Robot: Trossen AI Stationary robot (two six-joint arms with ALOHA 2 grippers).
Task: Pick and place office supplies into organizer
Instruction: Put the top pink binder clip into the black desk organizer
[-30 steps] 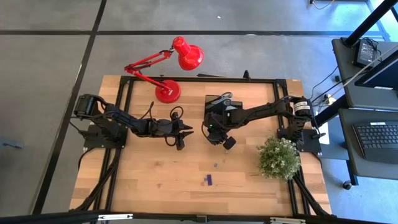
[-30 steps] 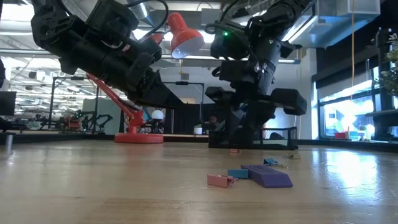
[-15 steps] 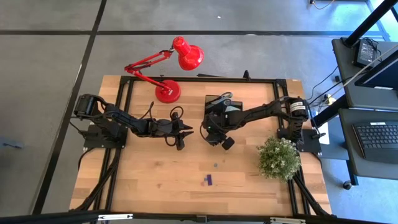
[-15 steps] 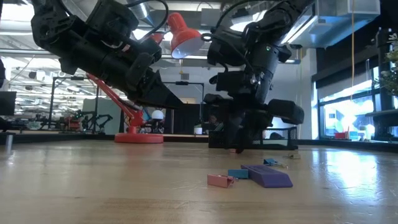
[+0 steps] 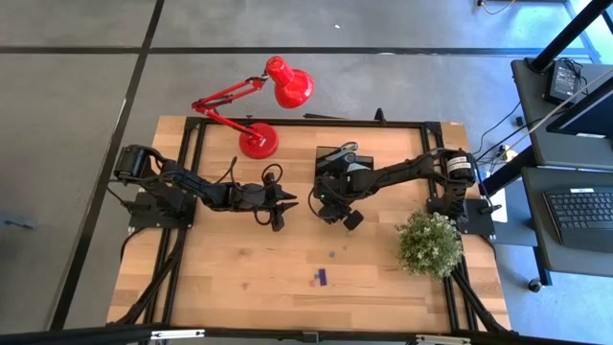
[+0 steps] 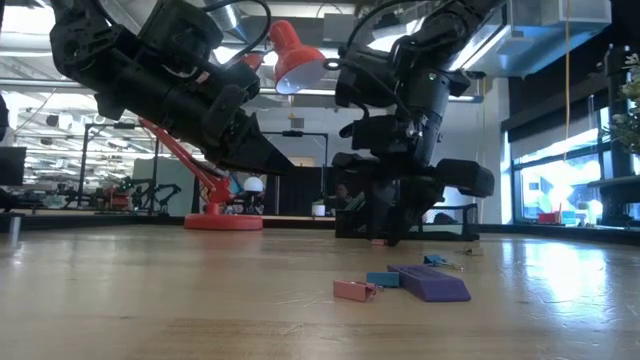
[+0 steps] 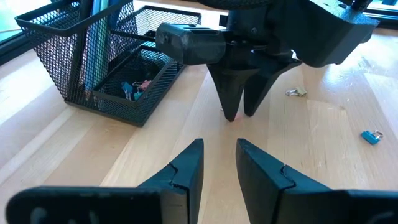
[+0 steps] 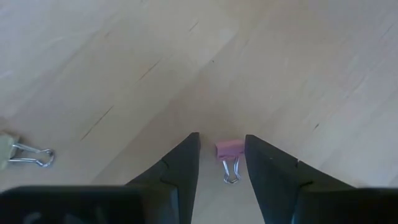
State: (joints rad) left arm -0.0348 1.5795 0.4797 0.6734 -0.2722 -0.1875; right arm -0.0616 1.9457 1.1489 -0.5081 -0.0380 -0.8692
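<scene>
From above, the black wire-mesh organizer stands at the table's far side, with the right gripper pointing down at the board just in front of it. The left gripper waits a little way off, on the side of the organizer toward the red desk lamp. One small purple block lies well forward of the organizer, toward the near edge.

At table height, that purple block lies nearest the camera beside one pink clip and one blue piece. Behind them the right gripper hangs low before the organizer.

The left wrist view shows the organizer holding upright pens and some loose clips. Just beside it the right gripper's tips straddle something pink. One pale clip and one blue clip lie farther out. The left gripper's own fingers stand parted on nothing.

In the right wrist view, its fingers are spread either side of a small pink binder clip, not yet pinching. Another pale clip lies apart.

To do this well, I judge the gripper should settle until its tips reach the wood, keep the clip's pink body centred and close on that body, not the wire loops.
</scene>
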